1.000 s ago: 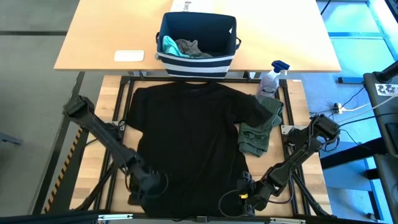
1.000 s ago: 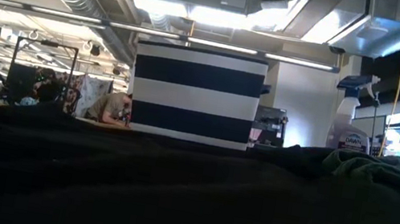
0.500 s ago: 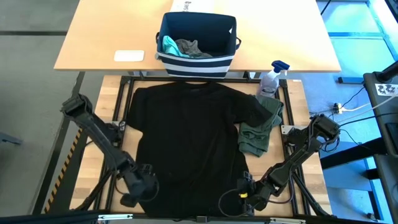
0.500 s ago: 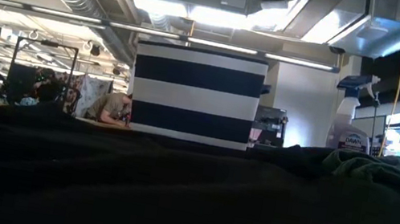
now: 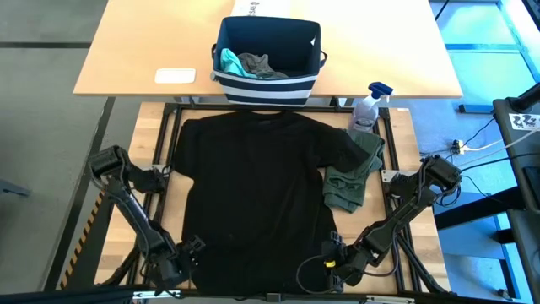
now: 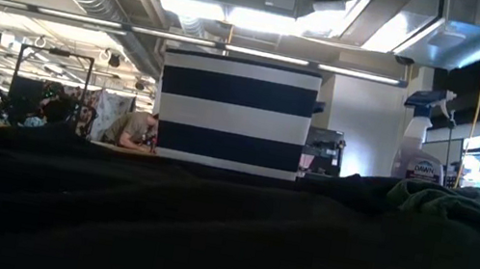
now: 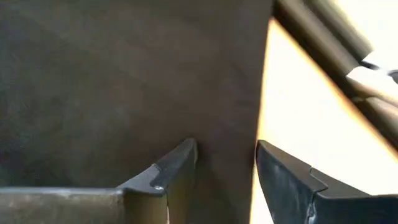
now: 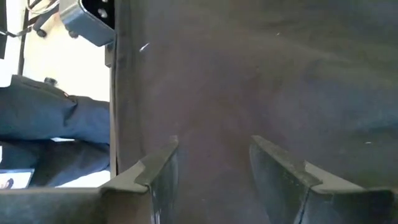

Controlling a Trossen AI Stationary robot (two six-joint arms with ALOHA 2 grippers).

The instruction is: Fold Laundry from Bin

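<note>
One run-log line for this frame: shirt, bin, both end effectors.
black T-shirt: spread flat on table | bin: behind it, teal and grey pieces inside | left end effector: open at shirt's hem corner | right end effector: open over hem

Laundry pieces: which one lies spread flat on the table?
The black T-shirt. The olive-green piece lies crumpled beside it; the teal piece and grey piece sit in the bin.

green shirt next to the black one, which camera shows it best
The high view: the whole crumpled green shirt shows from above, lying at the black shirt's right edge. The low view catches only its top as a green fold at the far right. Neither wrist view shows it.
</note>
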